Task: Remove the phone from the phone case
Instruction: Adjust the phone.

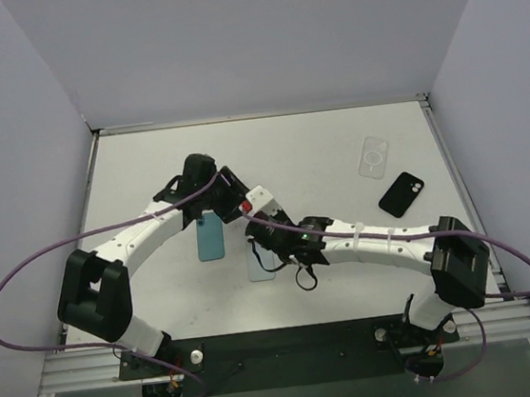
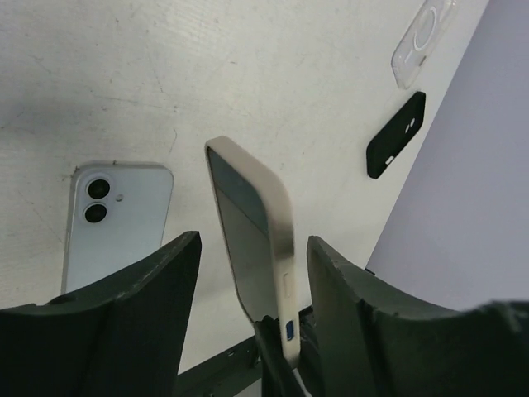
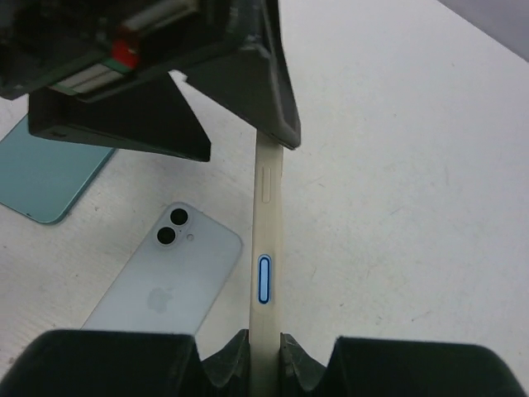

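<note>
my right gripper point(image 3: 264, 354) clamps one end of the cream round-cornered phone case point(image 3: 266, 248); its long axis runs on between the spread fingers of my left gripper point(image 2: 254, 244).

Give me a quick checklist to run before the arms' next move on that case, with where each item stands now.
1. Right gripper shut on case: ok.
2. Left gripper open, straddling case: ok.
3. Left fingers touching case: cannot tell.
4. Case empty: cannot tell; its face looks dark.
5. Blue phone flat on table, ungripped: ok.
</note>
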`<state>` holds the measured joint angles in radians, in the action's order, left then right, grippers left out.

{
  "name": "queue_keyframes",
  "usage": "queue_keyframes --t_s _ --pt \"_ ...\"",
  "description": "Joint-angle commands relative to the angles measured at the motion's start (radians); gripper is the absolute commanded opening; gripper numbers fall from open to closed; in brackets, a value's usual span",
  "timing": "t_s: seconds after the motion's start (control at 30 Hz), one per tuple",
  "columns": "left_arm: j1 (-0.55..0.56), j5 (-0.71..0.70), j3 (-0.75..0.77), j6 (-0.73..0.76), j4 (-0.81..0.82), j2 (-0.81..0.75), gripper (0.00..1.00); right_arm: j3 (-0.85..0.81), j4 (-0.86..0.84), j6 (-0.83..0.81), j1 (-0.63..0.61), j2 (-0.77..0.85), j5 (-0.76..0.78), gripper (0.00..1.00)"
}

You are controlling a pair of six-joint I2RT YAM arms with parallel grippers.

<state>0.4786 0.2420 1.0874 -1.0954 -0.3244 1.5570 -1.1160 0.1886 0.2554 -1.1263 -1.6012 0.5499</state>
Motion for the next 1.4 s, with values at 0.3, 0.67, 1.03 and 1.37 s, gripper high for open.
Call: queue_keyframes --t_s 0.3,0.67,1.03,1.37 --pt "-0.043 0.101 0.126 0.182 -0.102 -0.081 0.76 0.16 -0.057 0.156 0.17 0.308 -0.251 0.0" --pt "-0.101 0.155 0.166 0.292 -0.131 -0.152 0.77 0.234 -0.066 0.232 0.283 0.425 -0.458 0.0" --pt "-0.19 0.387 -0.182 0.079 0.559 -0.201 0.73 0.206 -0.181 0.349 0.493 0.4 -0.852 0.0" --pt "-0.15 0.465 -0.526 -0.231 1.232 -0.18 0.76 0.372 -0.575 0.697 0.605 0.469 -0.998 0.0"
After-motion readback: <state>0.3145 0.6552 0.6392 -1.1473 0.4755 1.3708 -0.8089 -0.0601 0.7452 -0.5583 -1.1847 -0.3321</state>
